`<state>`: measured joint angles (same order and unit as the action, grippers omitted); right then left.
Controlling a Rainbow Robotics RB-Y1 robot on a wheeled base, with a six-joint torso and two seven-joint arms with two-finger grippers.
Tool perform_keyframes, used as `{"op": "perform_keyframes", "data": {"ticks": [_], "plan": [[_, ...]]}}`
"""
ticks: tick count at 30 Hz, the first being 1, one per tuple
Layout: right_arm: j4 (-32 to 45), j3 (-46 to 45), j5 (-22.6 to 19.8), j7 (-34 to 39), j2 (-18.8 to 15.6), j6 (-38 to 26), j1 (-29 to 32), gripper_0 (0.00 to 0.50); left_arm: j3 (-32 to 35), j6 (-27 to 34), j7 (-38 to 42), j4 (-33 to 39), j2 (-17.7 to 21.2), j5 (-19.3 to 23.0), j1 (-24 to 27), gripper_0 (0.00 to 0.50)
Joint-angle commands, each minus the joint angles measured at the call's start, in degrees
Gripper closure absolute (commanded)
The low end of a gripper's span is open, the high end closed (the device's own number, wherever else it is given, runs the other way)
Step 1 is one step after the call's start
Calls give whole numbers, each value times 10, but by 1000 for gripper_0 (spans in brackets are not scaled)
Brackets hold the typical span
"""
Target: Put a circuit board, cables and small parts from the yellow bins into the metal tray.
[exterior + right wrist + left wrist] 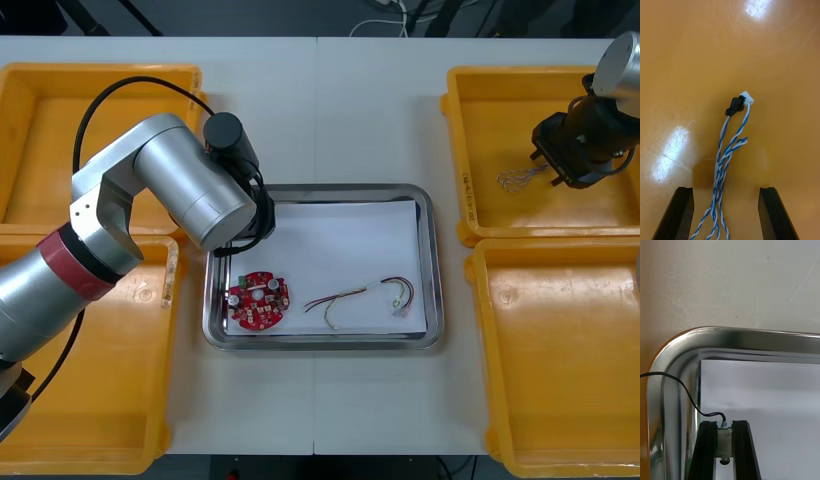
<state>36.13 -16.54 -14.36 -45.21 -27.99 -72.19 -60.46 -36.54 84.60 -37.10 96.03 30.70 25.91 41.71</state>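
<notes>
- While the left arm reaches in over the left end of the metal tray (432,260), you will find the left gripper (725,427) low inside it, close to a rounded corner and just over the white lining.
- In the left wrist view, its fingers (707,450) are clenched on a small metal part (724,438), which fills the narrow gap between them.
- A thin black cable (685,390) leaves the top of that part, bends away and crosses the tray's shiny rim.
- On the other side, the right gripper (726,191) hangs over the far yellow bin (470,120) on the robot's right, with its fingers spread wide and grasping nothing.
- The twisted blue and white cable (724,157) lies on that bin's floor. Its strands run between the two fingers, and its black and white connectors (739,103) rest side by side beyond the fingertips.
- Already in the tray, the round red circuit board (257,299) sits on the white lining near the tray's near left corner.
- The red and yellow cable (365,295) lies to the board's right, apart from it, toward the tray's near right corner.
- You can see the left arm's bulk covering the tray's far left corner in the front view.
</notes>
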Motion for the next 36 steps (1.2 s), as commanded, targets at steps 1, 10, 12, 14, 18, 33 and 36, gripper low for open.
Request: {"op": "perform_keyframes", "data": {"ticks": [1, 10, 12, 14, 18, 33, 36], "plan": [[-8, -4, -11, 12, 1, 21, -19, 0, -7, -9, 38, -3, -12, -10, 27, 500], [-33, -6, -11, 13, 0, 28, -45, 0, -7, -20, 42, -3, -12, -10, 27, 497], [-50, -11, -10, 12, 0, 43, -48, 0, -7, -22, 46, -2, -12, -8, 27, 360], [-63, -12, -10, 11, 0, 54, -49, 0, -7, -27, 49, -2, -12, -8, 27, 33], [-73, -12, -10, 11, 0, 61, -48, 0, -7, -32, 55, -3, -11, -9, 27, 0], [-90, -11, -45, 6, 1, 65, -27, 106, -7, -45, 75, 1, -12, -6, 28, 0], [-90, -10, -56, 7, 1, 65, -20, 391, -7, -44, 78, 6, -12, -6, 30, 0]]}}
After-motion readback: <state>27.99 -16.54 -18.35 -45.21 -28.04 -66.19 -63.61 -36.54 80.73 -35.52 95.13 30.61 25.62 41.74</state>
